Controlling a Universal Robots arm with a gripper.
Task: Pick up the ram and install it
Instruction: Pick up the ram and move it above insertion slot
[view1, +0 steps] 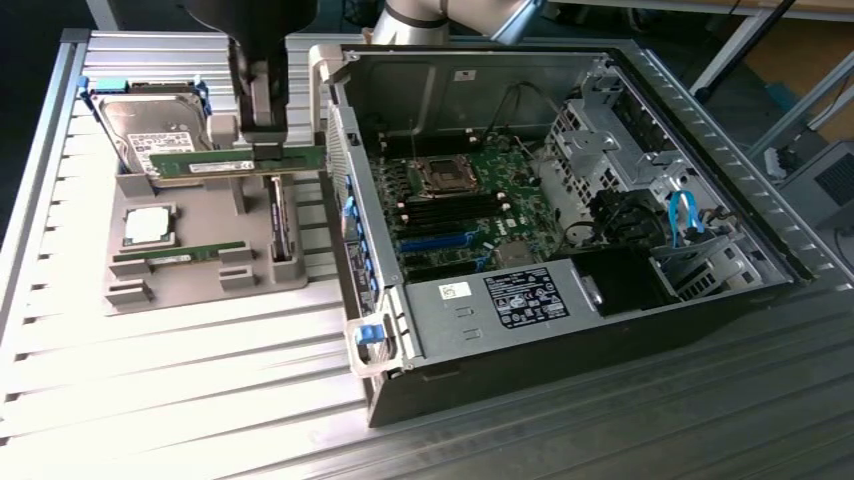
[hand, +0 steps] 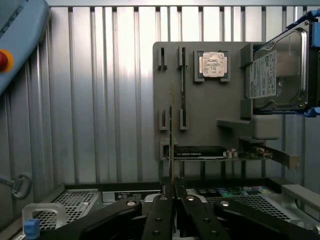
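Ram (view1: 200, 165) in tool (view1: 267, 150) above tray (view1: 200, 218)

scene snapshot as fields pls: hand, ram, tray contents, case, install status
hand: shut on the ram
ram: held level above the grey tray, outside the case
tray: on the slatted table, at the exterior view's left of the case
in tray: second stick; processor; hard drive; black card
case: side open, motherboard exposed
install: not yet done
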